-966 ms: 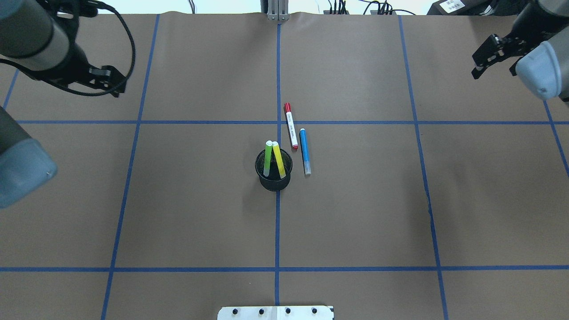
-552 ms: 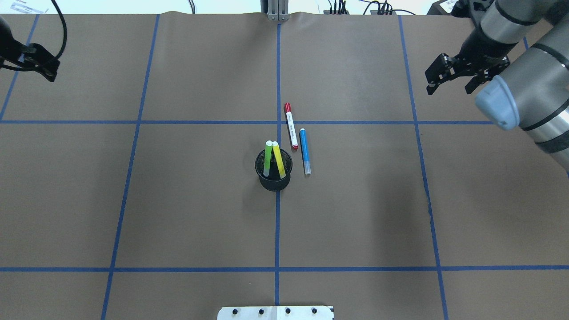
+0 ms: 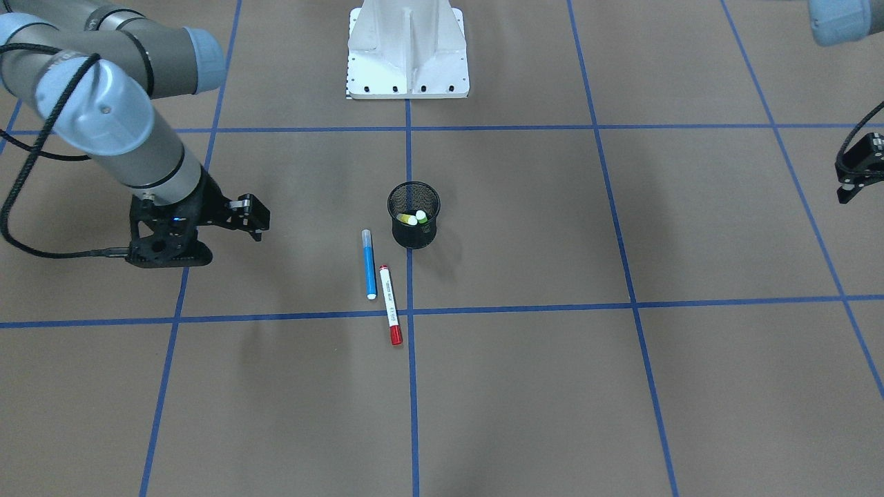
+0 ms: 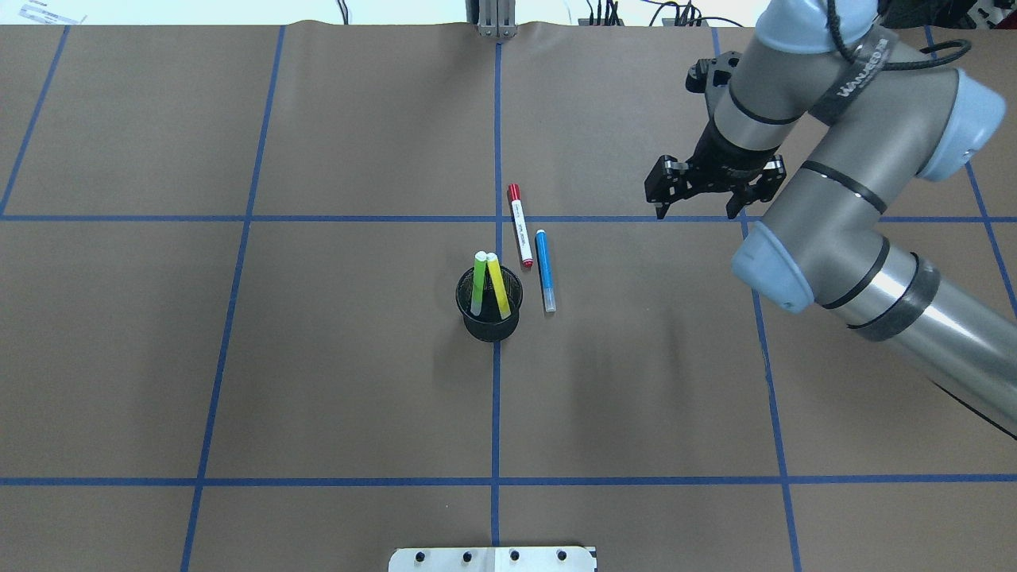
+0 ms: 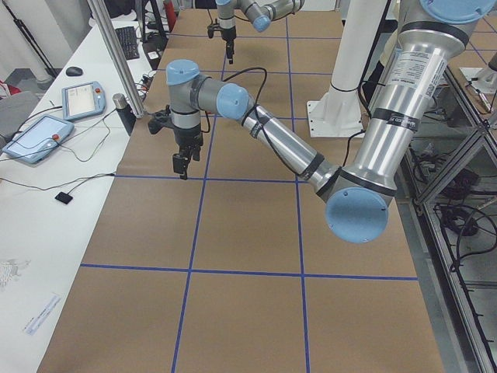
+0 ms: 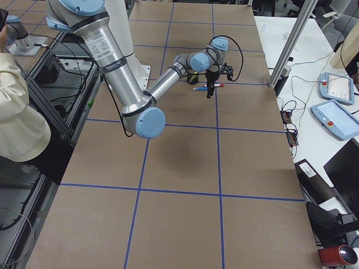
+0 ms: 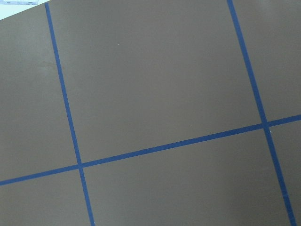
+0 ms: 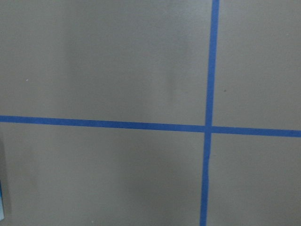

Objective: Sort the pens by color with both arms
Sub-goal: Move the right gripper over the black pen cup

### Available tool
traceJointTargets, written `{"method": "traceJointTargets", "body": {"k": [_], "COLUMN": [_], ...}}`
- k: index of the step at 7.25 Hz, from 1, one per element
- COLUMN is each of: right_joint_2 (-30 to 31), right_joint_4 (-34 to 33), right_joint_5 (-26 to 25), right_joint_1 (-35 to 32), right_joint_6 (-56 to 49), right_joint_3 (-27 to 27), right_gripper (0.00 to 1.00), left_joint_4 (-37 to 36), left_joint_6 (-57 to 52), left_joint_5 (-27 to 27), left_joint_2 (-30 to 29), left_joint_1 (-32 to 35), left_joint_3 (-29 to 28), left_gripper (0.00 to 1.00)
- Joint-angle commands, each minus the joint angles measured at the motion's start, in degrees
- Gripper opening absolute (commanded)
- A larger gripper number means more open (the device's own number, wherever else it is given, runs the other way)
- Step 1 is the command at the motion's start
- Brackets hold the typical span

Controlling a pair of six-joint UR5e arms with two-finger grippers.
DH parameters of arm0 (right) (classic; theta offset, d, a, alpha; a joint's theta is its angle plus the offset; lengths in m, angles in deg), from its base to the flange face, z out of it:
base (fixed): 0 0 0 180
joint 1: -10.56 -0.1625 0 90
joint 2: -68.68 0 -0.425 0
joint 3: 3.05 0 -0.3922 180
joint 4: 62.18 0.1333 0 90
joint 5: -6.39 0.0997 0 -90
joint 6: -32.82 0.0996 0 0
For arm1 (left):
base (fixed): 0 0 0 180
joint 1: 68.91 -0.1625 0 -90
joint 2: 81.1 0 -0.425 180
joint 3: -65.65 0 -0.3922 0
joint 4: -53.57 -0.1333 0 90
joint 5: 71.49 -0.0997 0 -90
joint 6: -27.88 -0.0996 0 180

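A red-capped white marker (image 4: pixel 520 225) and a blue pen (image 4: pixel 545 270) lie side by side on the brown table, just right of a black mesh cup (image 4: pixel 489 318). The cup holds a green highlighter (image 4: pixel 478 284) and a yellow highlighter (image 4: pixel 497 284). My right gripper (image 4: pixel 696 211) hangs open and empty, to the right of the pens and a little farther back. It also shows in the front-facing view (image 3: pixel 257 219). My left gripper (image 3: pixel 855 181) is far out at the table's left end, empty, cut by the front-facing view's edge. Its jaws stand open.
The white pedestal base (image 3: pixel 407 62) stands at the robot's side of the table. Blue tape lines (image 4: pixel 496 397) divide the brown surface into squares. A metal post (image 4: pixel 496 17) and cables sit at the far edge. Both wrist views show mostly table and tape.
My right arm has swung in from the far right towards the pens, gripper still open. My left arm has drawn off to the left, out of the overhead view. The pens and cup have not moved.
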Motion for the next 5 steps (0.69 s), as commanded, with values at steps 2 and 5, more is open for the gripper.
{"method": "traceJointTargets", "body": {"k": [2,5], "right_joint_2": [-4.6,-8.1], "right_joint_4": [-0.1,-0.2], "right_joint_5": [-4.1,-8.0], "right_joint_1": [6.3,11.3], "right_joint_6": [8.8,15.6], "right_joint_3": [0.3,0.7], "right_gripper": [0.99,0.99], "left_joint_4": [2.8,11.4], "left_joint_6": [-10.1,-11.1], "left_joint_5": [2.3,2.4], "left_joint_2": [0.9,4.7], "left_joint_1": [4.6,5.6], "left_joint_3": [-5.9,-9.4], "left_gripper": [0.99,0.99]}}
